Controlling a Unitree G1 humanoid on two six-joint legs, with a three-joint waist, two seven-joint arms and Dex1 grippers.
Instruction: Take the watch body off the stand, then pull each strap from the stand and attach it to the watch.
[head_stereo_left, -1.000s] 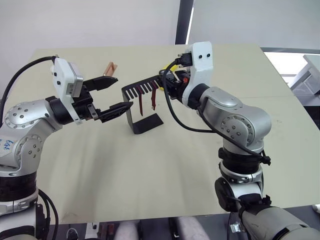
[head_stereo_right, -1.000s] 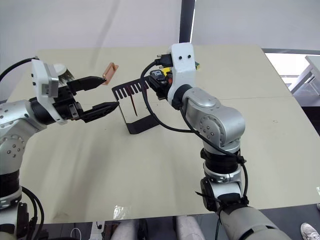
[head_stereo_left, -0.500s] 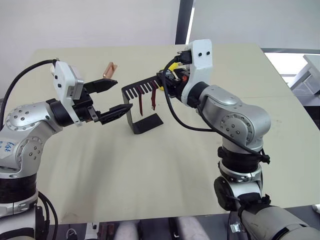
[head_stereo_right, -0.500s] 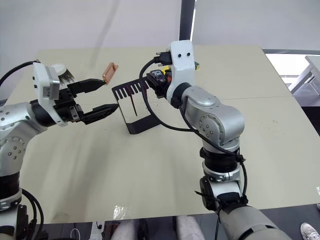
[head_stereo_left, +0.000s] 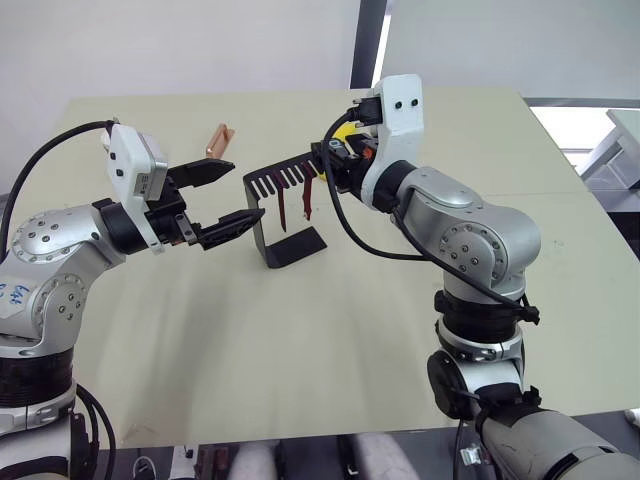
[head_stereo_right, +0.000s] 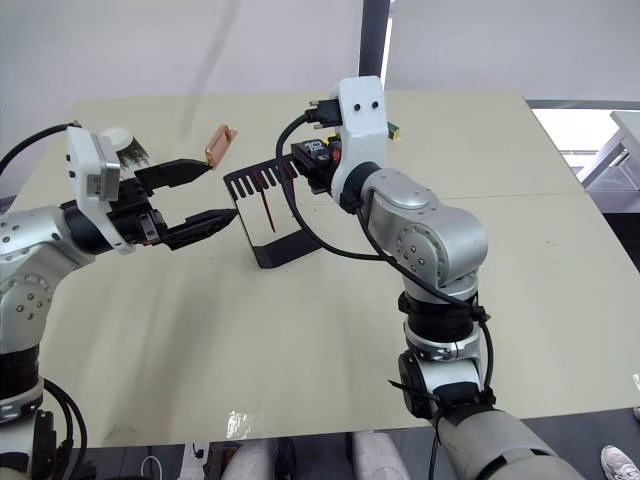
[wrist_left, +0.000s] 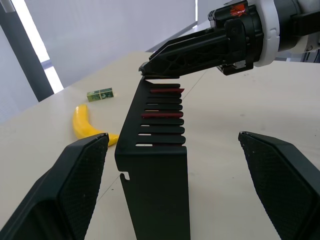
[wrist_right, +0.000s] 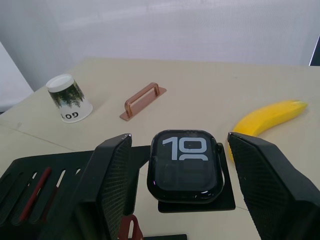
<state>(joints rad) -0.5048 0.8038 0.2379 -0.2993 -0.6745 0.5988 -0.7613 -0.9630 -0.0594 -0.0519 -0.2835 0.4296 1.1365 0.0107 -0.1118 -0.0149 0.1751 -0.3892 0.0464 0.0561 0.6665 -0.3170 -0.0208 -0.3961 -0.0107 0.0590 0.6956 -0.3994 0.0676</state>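
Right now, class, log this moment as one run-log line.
step: take watch body | right gripper: open, straddling watch body on stand | left gripper: open, beside stand | straps: both hanging in slots

One stand (head_stereo_left: 283, 215) sits on the desk (head_stereo_left: 300, 330). One watch body (wrist_right: 185, 165) lies between the right tool's (wrist_right: 182, 187) spread fingers. Two dark red straps (head_stereo_left: 294, 204) hang from the stand's slotted arm, beyond the left tool (head_stereo_left: 222, 196). Past the right tool lie one banana (wrist_right: 267, 117), one copper-coloured bar (wrist_right: 142, 100) and one paper cup (wrist_right: 69, 97). One small green box (wrist_left: 100, 94) lies near the banana. Two tools are in view.
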